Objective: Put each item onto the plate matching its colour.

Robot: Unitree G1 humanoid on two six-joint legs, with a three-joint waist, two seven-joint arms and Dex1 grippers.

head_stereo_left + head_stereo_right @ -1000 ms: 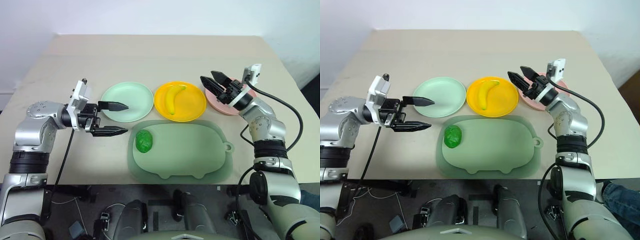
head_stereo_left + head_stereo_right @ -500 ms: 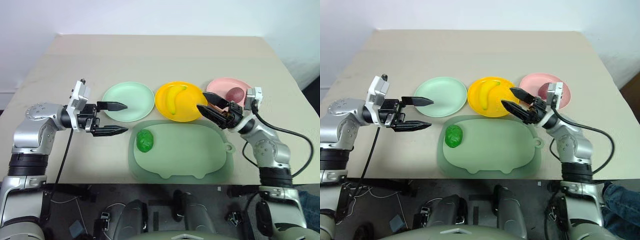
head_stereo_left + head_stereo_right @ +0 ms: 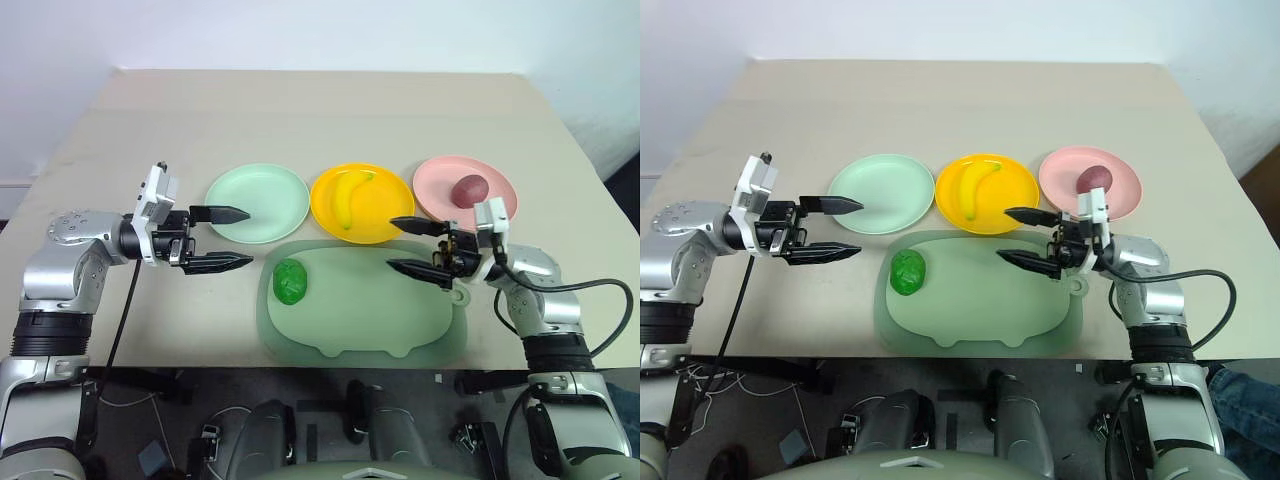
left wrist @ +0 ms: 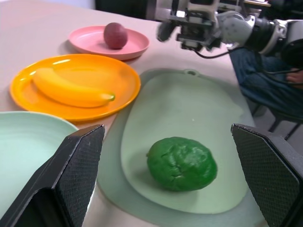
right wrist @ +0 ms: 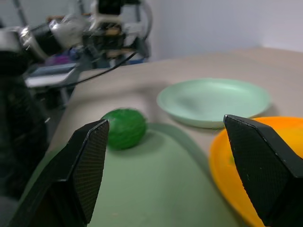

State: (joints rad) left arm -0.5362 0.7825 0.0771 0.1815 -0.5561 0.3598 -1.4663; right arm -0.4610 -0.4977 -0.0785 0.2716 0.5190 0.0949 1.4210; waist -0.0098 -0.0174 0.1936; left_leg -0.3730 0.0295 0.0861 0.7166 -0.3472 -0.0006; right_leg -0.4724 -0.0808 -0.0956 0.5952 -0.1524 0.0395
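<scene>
1. Banana point(image 3: 347, 196) sits on the yellow plate point(image 3: 390, 215), purple fruit point(image 3: 469, 188) on the pink plate point(image 3: 437, 182).
2. Green lump point(image 3: 290, 281) is on the big mat point(image 3: 370, 310), mint plate point(image 3: 270, 215) has nothing on it.
3. Left gripper point(image 3: 230, 238) is wide open, holding nothing, just beside the mint plate.
4. Right gripper point(image 3: 412, 247) is open too, nothing in it, over the mat's right edge.

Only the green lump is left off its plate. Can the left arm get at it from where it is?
Probably yes. The open left tool hangs beside the mat, and the green lump lies at the mat's near end with nothing between them.
</scene>
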